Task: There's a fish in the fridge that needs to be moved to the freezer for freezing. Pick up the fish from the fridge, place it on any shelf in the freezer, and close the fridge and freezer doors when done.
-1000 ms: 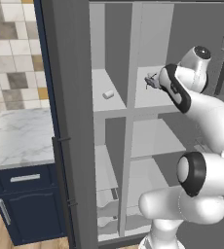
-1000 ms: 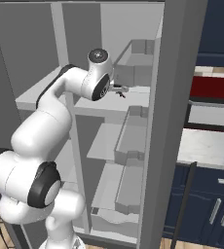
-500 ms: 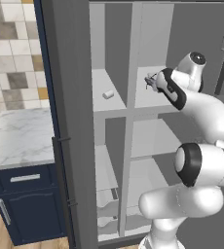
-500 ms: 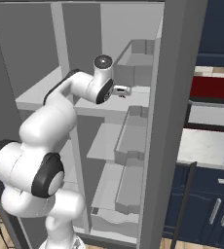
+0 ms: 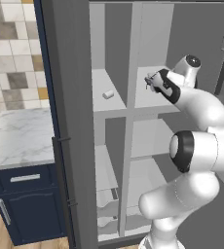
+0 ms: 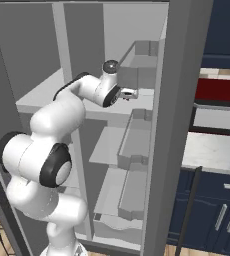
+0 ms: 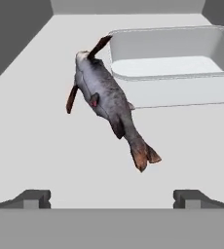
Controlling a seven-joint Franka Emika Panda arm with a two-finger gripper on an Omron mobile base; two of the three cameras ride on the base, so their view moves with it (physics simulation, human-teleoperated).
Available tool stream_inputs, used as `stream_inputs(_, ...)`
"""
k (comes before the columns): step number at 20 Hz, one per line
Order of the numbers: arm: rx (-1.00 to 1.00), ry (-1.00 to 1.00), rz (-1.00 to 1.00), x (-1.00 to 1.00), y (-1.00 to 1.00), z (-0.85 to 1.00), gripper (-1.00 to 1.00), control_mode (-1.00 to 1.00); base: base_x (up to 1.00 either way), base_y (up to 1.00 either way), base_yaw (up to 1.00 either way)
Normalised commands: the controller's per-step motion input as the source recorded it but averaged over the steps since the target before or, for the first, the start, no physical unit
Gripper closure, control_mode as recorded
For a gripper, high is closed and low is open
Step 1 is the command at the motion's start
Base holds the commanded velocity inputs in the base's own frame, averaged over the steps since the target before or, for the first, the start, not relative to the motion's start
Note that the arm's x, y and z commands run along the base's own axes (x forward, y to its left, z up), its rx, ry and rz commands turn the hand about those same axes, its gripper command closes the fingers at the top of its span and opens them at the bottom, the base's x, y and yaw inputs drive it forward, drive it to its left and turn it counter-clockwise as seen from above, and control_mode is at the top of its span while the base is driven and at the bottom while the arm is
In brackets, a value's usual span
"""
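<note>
In the hand view a grey fish (image 7: pixel 104 97) with reddish-brown fins and tail lies on the white fridge shelf (image 7: pixel 46 160), its tail toward me. My gripper (image 7: pixel 111 199) is open, short of the tail, with nothing between its fingertips (image 7: pixel 32 197). From the left base view the gripper (image 5: pixel 150 82) reaches over the upper shelf of the fridge (image 5: pixel 158 92), the wider section. The narrower freezer (image 5: pixel 106 107) lies left of the divider. The right base view shows the gripper (image 6: pixel 129 94) at that same shelf. Both doors stand open: the freezer door (image 5: pixel 65 121) and the fridge door (image 6: pixel 182 125).
A clear shallow container (image 7: pixel 172 63) sits on the shelf just behind and right of the fish. A small white item (image 5: pixel 107 94) lies on a freezer shelf. Door bins (image 6: pixel 137 140) line the fridge door. A marble counter (image 5: pixel 16 136) over navy cabinets stands left.
The hand has pushed slightly deeper over the upper fridge shelf. The jaws have stayed open.
</note>
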Motion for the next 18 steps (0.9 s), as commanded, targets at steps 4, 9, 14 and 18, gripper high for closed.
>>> stream_inputs(4,0.0,0.0,0.0,0.42,-0.02,-0.02,-1.0,-1.0,0.0,0.0,0.0)
stream_inputs(9,0.0,0.0,0.01,0.33,-0.1,-0.02,-1.0,-1.0,0.0,0.0,0.0)
stream_inputs(14,0.0,0.0,0.02,0.28,0.0,-0.2,-1.0,-1.0,0.0,0.0,0.0)
stream_inputs(18,0.0,0.0,0.02,0.22,0.0,-0.43,-1.0,-1.0,0.0,0.0,0.0)
